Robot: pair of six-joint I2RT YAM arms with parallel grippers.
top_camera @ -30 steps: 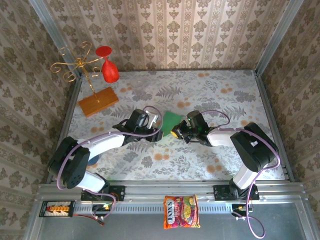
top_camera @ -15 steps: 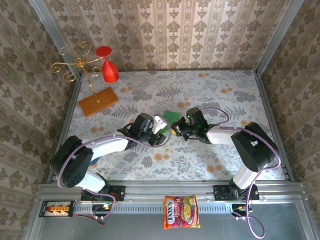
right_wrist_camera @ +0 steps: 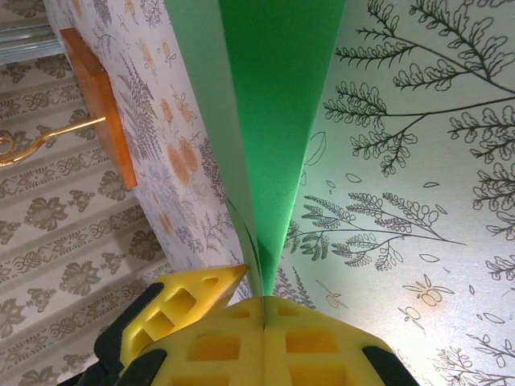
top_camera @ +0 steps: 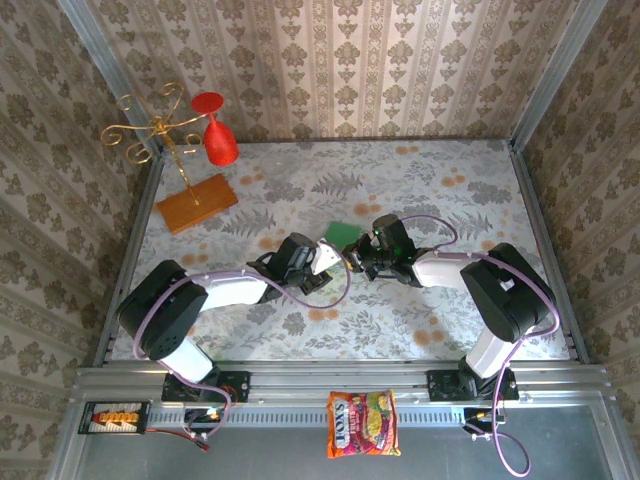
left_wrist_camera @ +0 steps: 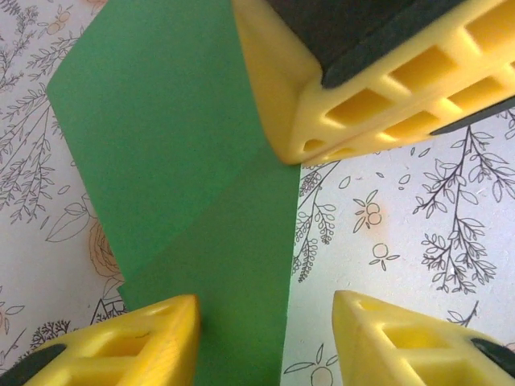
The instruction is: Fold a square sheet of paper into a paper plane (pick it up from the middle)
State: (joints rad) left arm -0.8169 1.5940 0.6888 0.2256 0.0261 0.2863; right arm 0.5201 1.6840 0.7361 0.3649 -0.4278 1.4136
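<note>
Two claws meet at one green sheet, well to the right of the orange-brown board (top_camera: 197, 203) and a little nearer the arm bases than it. The square sheet of paper (left_wrist_camera: 185, 161) lies on the floral surface (top_camera: 440, 190), already folded (a slanting crease crosses it in the left wrist view).

The right claw (right_wrist_camera: 263, 304) has its yellow fingers pressed together on a fold of the sheet, and the green paper runs up out of the seam between them. From this wrist the board stands off to the left of the paper, with a gilt wire stand (right_wrist_camera: 32, 141) rising from it.

The left claw (left_wrist_camera: 265, 322) reaches in from the board's side with its jaws apart. One finger (left_wrist_camera: 137, 346) hangs over the green paper, the other over bare surface, and the sheet's straight edge runs between them. Whether that first finger touches the paper I cannot tell. The right claw's fingertips appear at the top of the left wrist view, at the sheet's far part.

A red goblet-shaped piece (top_camera: 218, 142) hangs on the stand just behind the board. A printed snack packet (top_camera: 362, 423) lies on the metal rail, far from the board on the near side.
</note>
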